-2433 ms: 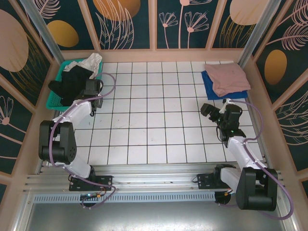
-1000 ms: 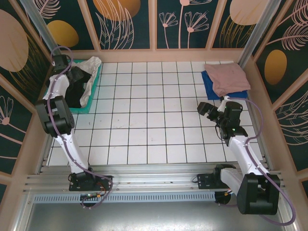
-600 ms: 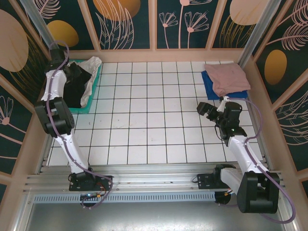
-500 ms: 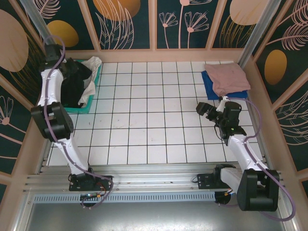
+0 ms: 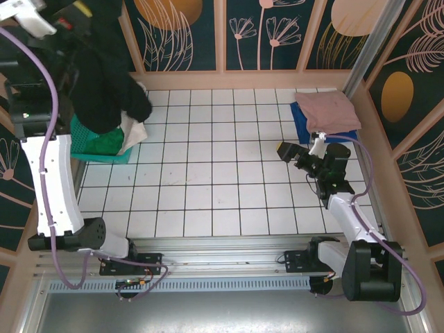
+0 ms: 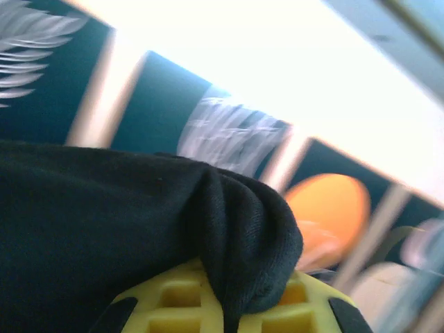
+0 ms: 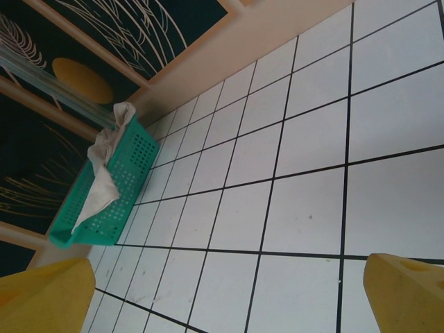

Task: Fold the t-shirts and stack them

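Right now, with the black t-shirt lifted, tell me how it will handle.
Likely floppy: the black t-shirt hangs limp and bunched above the teal basket. It will probably need spreading, since it crumples into folds where pinched.

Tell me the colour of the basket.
The basket is teal, clearest in the right wrist view.
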